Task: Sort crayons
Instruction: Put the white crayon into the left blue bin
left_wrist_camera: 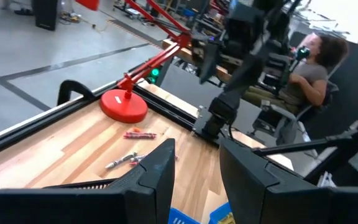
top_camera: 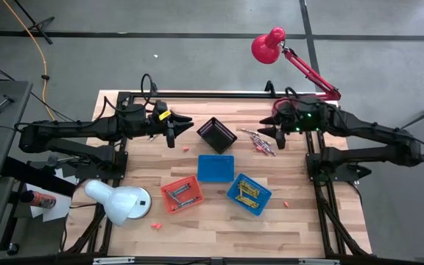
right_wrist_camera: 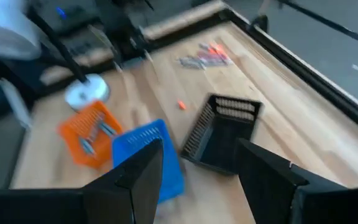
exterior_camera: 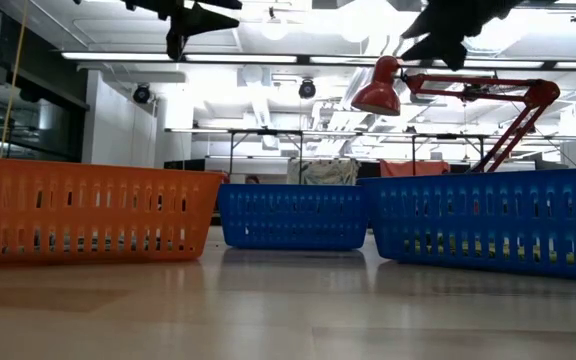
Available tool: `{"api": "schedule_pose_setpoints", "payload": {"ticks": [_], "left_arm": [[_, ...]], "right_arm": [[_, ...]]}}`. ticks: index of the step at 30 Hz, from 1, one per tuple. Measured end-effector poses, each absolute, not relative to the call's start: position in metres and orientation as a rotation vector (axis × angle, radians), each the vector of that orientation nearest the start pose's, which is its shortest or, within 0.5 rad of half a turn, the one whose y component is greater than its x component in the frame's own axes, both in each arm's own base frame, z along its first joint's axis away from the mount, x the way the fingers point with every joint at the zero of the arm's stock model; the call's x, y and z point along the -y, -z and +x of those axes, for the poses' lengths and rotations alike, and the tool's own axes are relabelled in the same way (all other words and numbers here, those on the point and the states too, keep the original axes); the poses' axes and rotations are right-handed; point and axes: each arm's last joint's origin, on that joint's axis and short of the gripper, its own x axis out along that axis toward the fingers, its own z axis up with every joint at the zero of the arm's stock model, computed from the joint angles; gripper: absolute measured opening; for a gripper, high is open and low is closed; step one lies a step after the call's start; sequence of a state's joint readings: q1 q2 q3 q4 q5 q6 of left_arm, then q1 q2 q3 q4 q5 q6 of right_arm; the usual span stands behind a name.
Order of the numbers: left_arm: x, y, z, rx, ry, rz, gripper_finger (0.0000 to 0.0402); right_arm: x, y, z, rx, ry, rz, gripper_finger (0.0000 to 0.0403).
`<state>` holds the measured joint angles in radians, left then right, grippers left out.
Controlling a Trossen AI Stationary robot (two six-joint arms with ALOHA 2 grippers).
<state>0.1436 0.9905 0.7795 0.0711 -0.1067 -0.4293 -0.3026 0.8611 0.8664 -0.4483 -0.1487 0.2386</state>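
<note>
You had both arms raised over the far half of the worktop, with neither hand holding anything. Your left hand hovered just left of the black basket, its fingers apart with nothing between them. Your right hand hung beside the loose pile of crayons, fingers partly open and empty.

The sorting looked partly done. The red-orange basket already held a few crayons, and so did the blue basket on the right, which showed some yellowish sticks inside. The middle blue basket appeared empty, as did the black one, though its inside was too dark to be sure.

A good deal was left, by my reading. The main cluster of mixed crayons lay between the black basket and your right hand, untouched on the wood. Stray pink or red pieces also sat apart: one near the black basket, one by the white lamp and one right of the blue basket.
</note>
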Motion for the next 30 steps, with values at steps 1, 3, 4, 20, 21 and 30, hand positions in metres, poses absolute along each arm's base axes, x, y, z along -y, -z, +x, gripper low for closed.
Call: {"api": "schedule_pose_setpoints", "payload": {"ticks": [1, 3, 4, 20, 21, 30], "left_arm": [[-0.035, -0.318, 0.220, -0.081, -0.286, -0.433, 0.0113], [-0.036, -0.318, 0.220, -0.077, -0.305, -0.431, 0.0113], [-0.036, -0.318, 0.220, -0.075, -0.315, -0.430, 0.0113], [-0.037, -0.318, 0.220, -0.071, -0.334, -0.429, 0.0113], [-0.037, -0.318, 0.220, -0.071, -0.331, -0.429, 0.0113], [-0.036, -0.318, 0.220, -0.086, -0.327, -0.387, 0.0113]], "right_arm": [[0.048, -0.321, 0.171, -0.389, 0.188, 0.359, 0.0195], [0.045, -0.316, 0.167, -0.355, 0.169, 0.405, 0.0195], [0.044, -0.314, 0.166, -0.348, 0.169, 0.424, 0.0195], [0.059, -0.317, 0.197, -0.027, 0.361, 0.528, 0.0195], [0.060, -0.318, 0.201, -0.005, 0.359, 0.529, 0.0195], [0.066, -0.311, 0.228, 0.067, 0.306, 0.601, 0.0195]]}}
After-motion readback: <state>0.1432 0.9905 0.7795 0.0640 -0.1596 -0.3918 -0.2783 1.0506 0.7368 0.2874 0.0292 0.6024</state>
